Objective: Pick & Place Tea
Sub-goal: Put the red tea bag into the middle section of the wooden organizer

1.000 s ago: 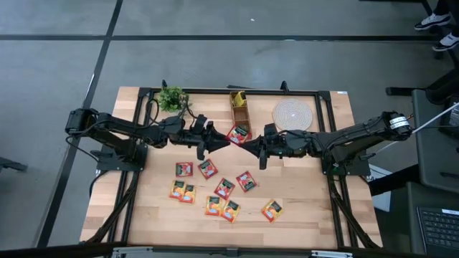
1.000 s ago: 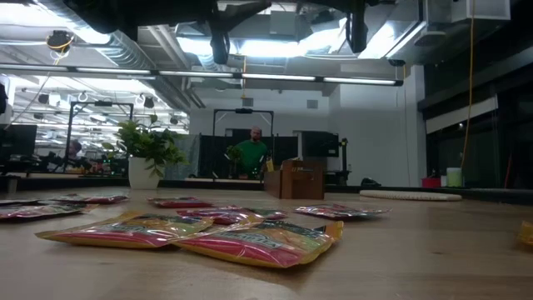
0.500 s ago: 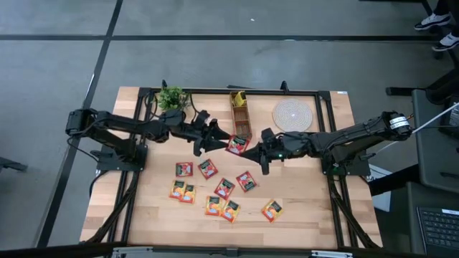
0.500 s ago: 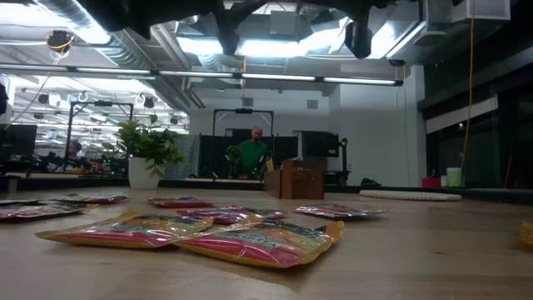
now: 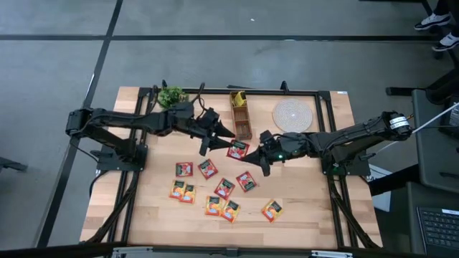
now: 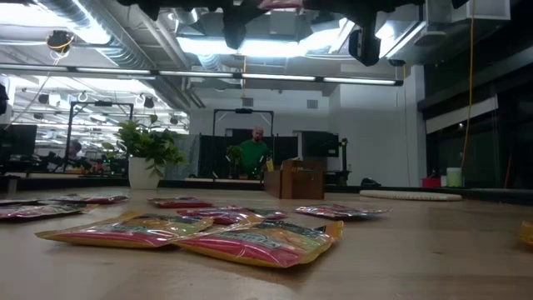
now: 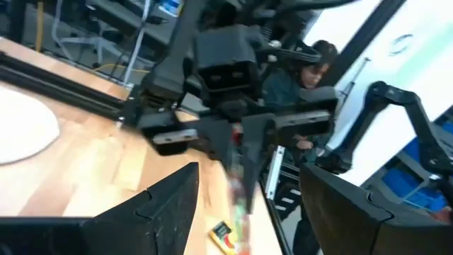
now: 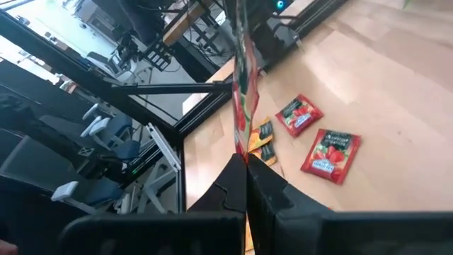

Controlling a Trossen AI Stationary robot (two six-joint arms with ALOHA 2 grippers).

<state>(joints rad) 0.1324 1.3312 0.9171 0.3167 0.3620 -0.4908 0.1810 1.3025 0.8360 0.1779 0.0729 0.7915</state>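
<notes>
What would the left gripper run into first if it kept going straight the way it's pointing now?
Most likely the red tea sachet, pinched edge-on by the right gripper straight ahead. The left gripper stands open facing it, with the right arm behind; the gap between them is hard to judge.

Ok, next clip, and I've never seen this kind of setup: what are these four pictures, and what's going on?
Two robot arms work at a wooden table, filmed from overhead, from table height, and from a camera on each wrist. Loose tea sachets lie on the table, with a small wooden box, a potted plant and a round woven mat along the far edge. The right pincer is shut on a red sachet, held above the table. The left pincer is open beside it, gripping nothing.
</notes>
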